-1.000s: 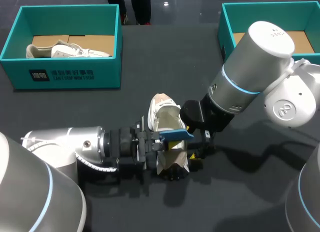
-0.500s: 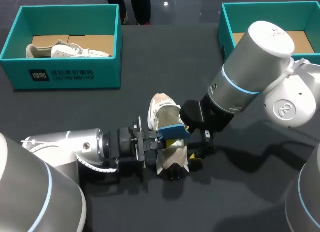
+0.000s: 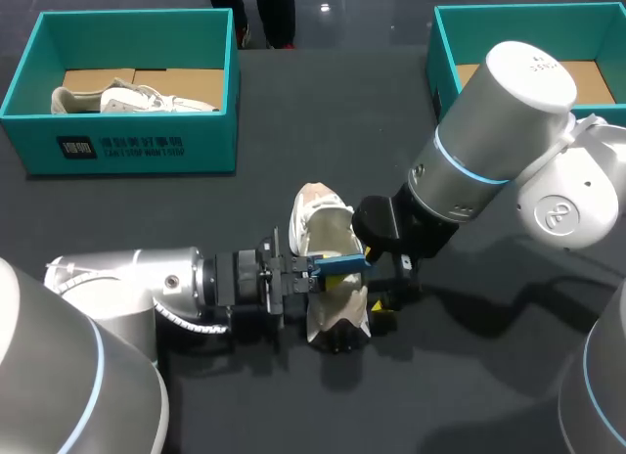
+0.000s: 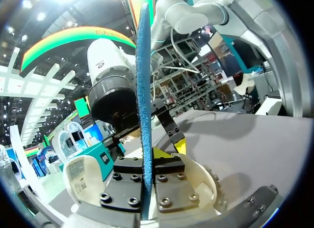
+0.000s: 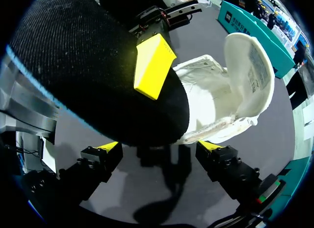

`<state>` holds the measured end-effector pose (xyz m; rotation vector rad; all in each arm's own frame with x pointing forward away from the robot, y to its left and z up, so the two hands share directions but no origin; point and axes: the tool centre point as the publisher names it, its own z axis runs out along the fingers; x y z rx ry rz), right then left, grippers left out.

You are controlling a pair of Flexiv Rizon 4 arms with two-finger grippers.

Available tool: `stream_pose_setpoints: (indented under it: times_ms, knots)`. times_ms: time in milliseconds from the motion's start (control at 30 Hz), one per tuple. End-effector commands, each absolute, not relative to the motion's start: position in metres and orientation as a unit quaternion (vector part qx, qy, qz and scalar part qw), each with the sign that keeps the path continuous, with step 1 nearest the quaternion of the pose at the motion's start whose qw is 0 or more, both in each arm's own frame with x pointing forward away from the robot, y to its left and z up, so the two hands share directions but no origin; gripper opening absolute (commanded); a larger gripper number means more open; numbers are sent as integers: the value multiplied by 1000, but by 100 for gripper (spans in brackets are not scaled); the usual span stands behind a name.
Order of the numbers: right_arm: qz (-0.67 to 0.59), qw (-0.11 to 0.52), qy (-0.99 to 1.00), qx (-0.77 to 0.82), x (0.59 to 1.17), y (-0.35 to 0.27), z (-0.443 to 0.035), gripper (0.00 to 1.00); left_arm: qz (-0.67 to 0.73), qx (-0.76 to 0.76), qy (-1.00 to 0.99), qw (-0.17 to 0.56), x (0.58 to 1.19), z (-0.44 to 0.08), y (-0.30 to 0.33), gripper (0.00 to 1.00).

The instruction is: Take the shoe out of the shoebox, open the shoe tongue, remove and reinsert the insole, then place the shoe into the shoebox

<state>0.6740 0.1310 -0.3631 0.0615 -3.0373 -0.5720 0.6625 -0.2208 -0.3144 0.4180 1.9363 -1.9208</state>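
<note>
Your left end effector (image 4: 147,175) pinched the blue insole (image 4: 143,90) by its edge, just above the white shoe (image 3: 326,234), your right end effector (image 5: 161,148) was spread wide beside the shoe, the shoe lay on the dark surface (image 3: 293,131), outside the shoebox (image 3: 127,146).

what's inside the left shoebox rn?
A white shoe lies on the brown cardboard floor of the left shoebox. Its near wall hides the floor's front strip.
</note>
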Motion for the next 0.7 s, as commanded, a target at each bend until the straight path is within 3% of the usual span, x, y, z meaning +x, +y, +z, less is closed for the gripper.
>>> stream_pose_setpoints:
  times_ms: [33, 700]
  knots:
    - [-185, 24, -982, 20, 673, 132, -365, 100, -679, 149, 693, 192, 665, -317, -221, 0]
    - [-185, 24, -982, 20, 673, 132, -365, 100, -643, 171, 716, 210, 682, -342, -216, 0]
